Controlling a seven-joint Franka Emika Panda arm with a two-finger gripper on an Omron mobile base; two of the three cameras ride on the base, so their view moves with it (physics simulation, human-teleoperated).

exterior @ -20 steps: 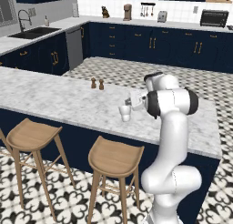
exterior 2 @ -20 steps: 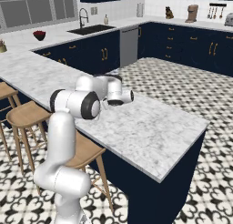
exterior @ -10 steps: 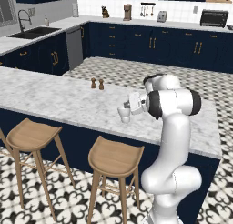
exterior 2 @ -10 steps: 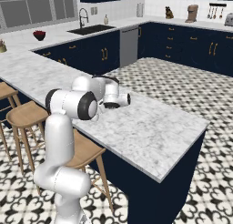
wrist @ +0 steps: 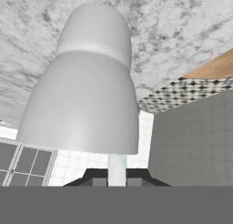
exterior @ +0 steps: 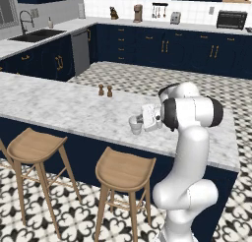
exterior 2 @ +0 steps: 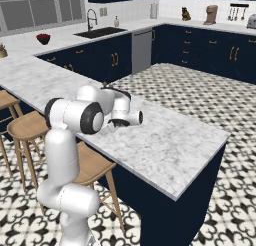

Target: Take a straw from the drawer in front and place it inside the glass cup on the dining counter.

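The glass cup [exterior: 135, 125] stands upright on the dining counter [exterior: 59, 105], close to its near edge. My gripper [exterior: 143, 121] hovers right beside the cup's rim, on its right. In the hand view the cup [wrist: 91, 86] looms large just ahead of the gripper [wrist: 117, 180]. The gripper is shut on the straw [wrist: 117, 165], a thin pale stick that runs from between the fingertips [wrist: 97, 181] straight to the cup's wide rim. The straw's far end is hidden at the rim. The drawer is out of view.
Two small brown shakers [exterior: 105, 90] stand farther back on the counter. Three wooden stools [exterior: 125, 170] [exterior: 34, 145] sit under the counter's near edge. The counter's free end [exterior 2: 200, 155] lies to the right of the arm.
The hand has sunk slightly and closed in on the cup's rim, with the straw still in it. The cup has shifted slightly toward the counter's near edge; the shakers have stayed put.
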